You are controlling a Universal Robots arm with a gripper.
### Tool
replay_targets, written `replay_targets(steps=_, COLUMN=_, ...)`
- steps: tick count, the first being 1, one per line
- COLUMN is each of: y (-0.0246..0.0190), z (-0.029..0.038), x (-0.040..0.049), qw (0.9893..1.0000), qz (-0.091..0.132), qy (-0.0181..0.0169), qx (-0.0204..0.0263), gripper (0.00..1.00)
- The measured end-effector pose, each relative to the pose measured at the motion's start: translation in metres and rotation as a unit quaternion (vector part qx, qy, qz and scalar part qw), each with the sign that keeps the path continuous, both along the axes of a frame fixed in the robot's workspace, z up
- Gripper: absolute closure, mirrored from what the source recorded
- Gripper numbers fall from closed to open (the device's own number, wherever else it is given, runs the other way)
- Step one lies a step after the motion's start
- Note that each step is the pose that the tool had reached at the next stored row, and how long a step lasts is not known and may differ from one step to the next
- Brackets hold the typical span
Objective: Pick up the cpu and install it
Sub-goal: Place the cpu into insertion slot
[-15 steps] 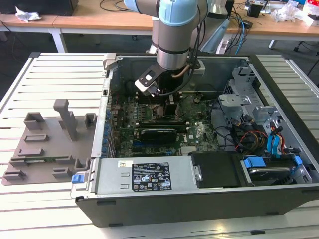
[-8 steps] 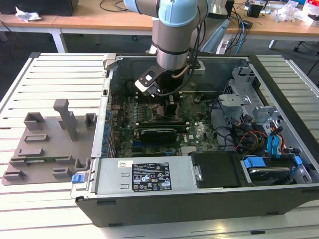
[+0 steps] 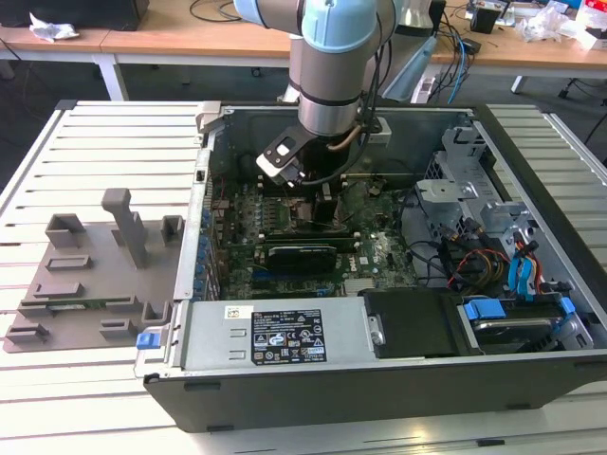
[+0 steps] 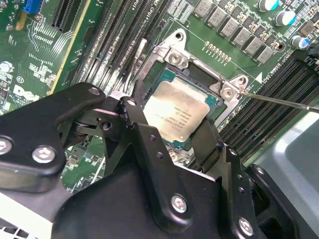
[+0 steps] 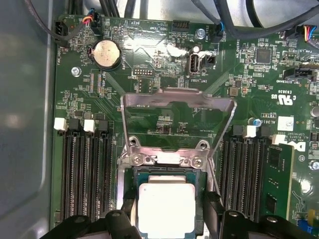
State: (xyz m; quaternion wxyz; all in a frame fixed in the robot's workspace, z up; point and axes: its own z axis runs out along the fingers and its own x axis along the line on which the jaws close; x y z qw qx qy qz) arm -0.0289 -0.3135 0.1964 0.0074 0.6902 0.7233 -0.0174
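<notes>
Inside the computer case [image 3: 379,403], socket [image 5: 164,159] holds cpu [image 4: 174,112]; my gripper [image 5: 169,211] straddles it, grip state: cannot tell.

In the second wrist view your gripper [image 4: 172,132] hid the cpu's [image 4: 175,109] near edges; the first wrist view cropped it.

Wood desks [image 3: 190,40] bkgd, slatted table [image 3: 95,142]
</notes>
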Motion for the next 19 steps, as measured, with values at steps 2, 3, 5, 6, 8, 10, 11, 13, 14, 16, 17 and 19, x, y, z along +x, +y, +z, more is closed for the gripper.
replay_targets(steps=2, y=-0.0001, z=0.0006, x=0.0000, qw=1.0000, qz=0.000, qy=0.0000, qx=0.0000, gripper=0.37)
replay_targets(steps=3, y=0.0001, z=0.0009, x=0.0000, qw=1.0000, qz=0.000, qy=0.0000, qx=0.0011, gripper=0.37)
replay_targets(steps=5, y=0.0004, z=0.0008, x=0.0000, qw=1.0000, qz=0.000, qy=0.0000, qx=0.0056, gripper=0.37)
replay_targets(steps=6, y=0.0004, z=0.0008, x=0.0003, qw=1.0000, qz=-0.001, qy=0.0001, qx=0.0083, gripper=0.37)
replay_targets(steps=8, y=0.0004, z=0.0008, x=0.0005, qw=0.9999, qz=-0.001, qy=0.0002, qx=0.0102, gripper=0.37)
replay_targets(steps=10, y=0.0003, z=0.0014, x=0.0005, qw=0.9999, qz=-0.001, qy=0.0002, qx=0.0102, gripper=0.37)
replay_targets(steps=11, y=0.0004, z=0.0038, x=0.0005, qw=0.9999, qz=-0.001, qy=0.0002, qx=0.0102, gripper=0.37)
replay_targets(steps=13, y=0.0004, z=0.0037, x=0.0005, qw=0.9999, qz=-0.001, qy=0.0001, qx=0.0105, gripper=0.37)
replay_targets(steps=14, y=0.0004, z=0.0037, x=0.0005, qw=0.9999, qz=-0.001, qy=0.0002, qx=0.0106, gripper=0.37)
replay_targets(steps=16, y=0.0004, z=0.0038, x=0.0005, qw=0.9999, qz=-0.001, qy=0.0002, qx=0.0110, gripper=0.39)
replay_targets(steps=17, y=0.0003, z=0.0038, x=0.0005, qw=0.9999, qz=-0.001, qy=0.0002, qx=0.0112, gripper=0.45)
replay_targets(steps=19, y=0.0004, z=0.0038, x=0.0005, qw=0.9999, qz=-0.001, qy=0.0002, qx=0.0116, gripper=0.47)
